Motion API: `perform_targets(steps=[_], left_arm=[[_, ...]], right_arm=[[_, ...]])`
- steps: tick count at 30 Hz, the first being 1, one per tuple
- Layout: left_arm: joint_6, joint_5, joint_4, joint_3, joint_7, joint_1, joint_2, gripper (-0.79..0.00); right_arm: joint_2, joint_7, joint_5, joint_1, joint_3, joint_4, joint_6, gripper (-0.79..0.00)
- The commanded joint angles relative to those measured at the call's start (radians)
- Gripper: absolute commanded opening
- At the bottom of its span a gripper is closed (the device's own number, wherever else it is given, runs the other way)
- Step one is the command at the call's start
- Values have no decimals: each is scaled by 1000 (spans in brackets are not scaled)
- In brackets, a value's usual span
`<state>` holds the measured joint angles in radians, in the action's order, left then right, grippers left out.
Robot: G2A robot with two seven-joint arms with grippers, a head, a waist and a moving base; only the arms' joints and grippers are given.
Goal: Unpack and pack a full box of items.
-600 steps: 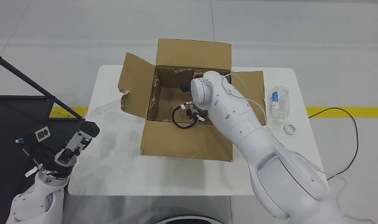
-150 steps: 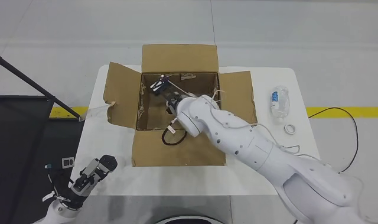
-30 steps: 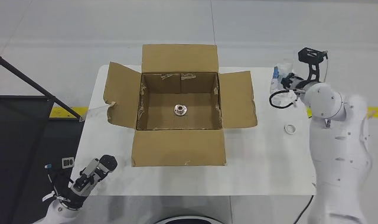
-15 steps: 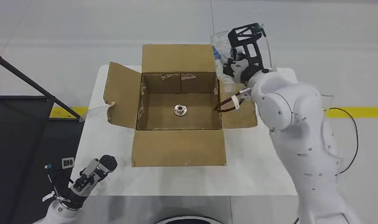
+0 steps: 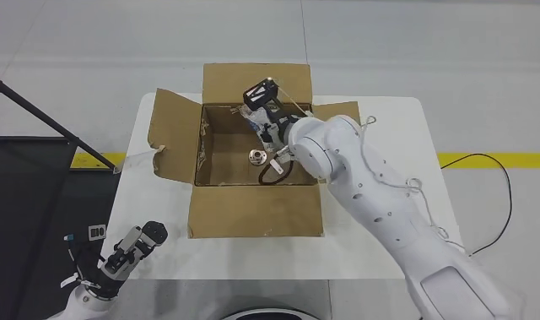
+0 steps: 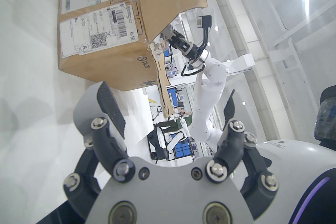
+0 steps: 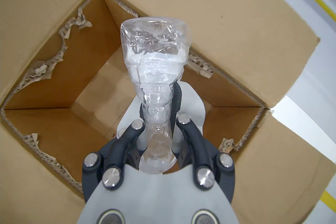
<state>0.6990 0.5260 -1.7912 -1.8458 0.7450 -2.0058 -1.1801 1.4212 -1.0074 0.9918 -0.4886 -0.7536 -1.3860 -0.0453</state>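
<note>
The right gripper point(image 7: 158, 107) is seen clamped on the narrow end of a crushed clear plastic bottle point(image 7: 156, 62), whose long axis runs straight out along the fingers, with the wide end leading away from the wrist. Bottle and gripper are held over the open mouth of the cardboard box point(image 7: 225, 12), toward its far wall, so that the wide end is aimed at the rim and flap of that wall. A small round metal part point(image 5: 256, 156) is seen lying on the box floor near the middle, just beside the line of the bottle as viewed from above. The coming move is judged to be a lowering or release into the box. The left gripper point(image 6: 168, 96) is held with its pads spread and nothing between them, low at the near corner of the table point(image 5: 169, 244), well apart from the box; the right arm is thus far the nearer.
</note>
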Motion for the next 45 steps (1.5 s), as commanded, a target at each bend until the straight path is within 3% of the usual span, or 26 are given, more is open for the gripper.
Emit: perform_targets(steps=[1, 15, 18, 19, 24, 28, 32, 36, 41, 45], left_arm=[[0, 0, 0, 0, 0, 0, 0, 0], [0, 0, 0, 0, 0, 0, 0, 0], [0, 0, 0, 0, 0, 0, 0, 0], [0, 0, 0, 0, 0, 0, 0, 0], [0, 0, 0, 0, 0, 0, 0, 0], [0, 0, 0, 0, 0, 0, 0, 0], [0, 0, 0, 0, 0, 0, 0, 0], [0, 0, 0, 0, 0, 0, 0, 0], [0, 0, 0, 0, 0, 0, 0, 0], [0, 0, 0, 0, 0, 0, 0, 0]], right_arm=[[8, -2, -15, 8, 16, 51, 19, -785], [94, -24, -31, 90, 143, 340, 38, -785], [110, -27, -37, 105, 158, 382, 53, -508], [115, -23, -39, 107, 161, 392, 55, -465], [128, -14, -41, 114, 160, 425, 65, -406], [129, -12, -31, 109, 148, 414, 72, -262], [119, -15, 1, 91, 124, 350, 68, -95], [90, -34, 62, 42, 75, 201, 60, -18], [30, -100, 207, -84, -45, -85, 27, 0], [-20, -165, 313, -225, -204, -328, 11, 0]])
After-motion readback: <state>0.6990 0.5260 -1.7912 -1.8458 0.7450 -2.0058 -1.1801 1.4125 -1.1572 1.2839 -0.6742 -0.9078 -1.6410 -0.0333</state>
